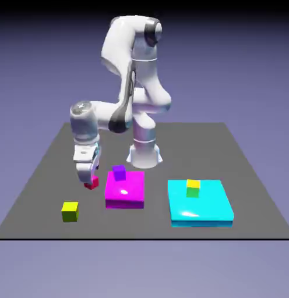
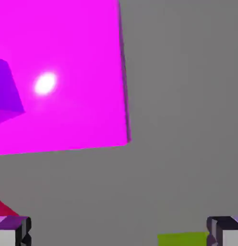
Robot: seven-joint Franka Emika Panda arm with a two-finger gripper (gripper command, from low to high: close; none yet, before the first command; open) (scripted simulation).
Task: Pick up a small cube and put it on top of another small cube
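Note:
The small crimson cube (image 1: 92,184) lies on the grey table just left of the magenta slab (image 1: 124,190). My gripper (image 1: 88,174) hangs low over it, jaws open and holding nothing. In the hand view only a red corner of that cube (image 2: 3,209) shows by the left fingertip (image 2: 13,231), and nothing lies between the fingertips of the gripper (image 2: 118,233). The other small cube (image 1: 193,187), yellow on top with green sides, sits on the cyan slab (image 1: 200,204) at the exterior view's right.
A purple cube (image 1: 119,171) stands on the magenta slab (image 2: 58,72) and also shows at the hand view's left edge as a purple cube (image 2: 5,93). A yellow cube with olive sides (image 1: 70,211) lies on the table front left; its yellow-green edge (image 2: 181,239) shows near the right fingertip.

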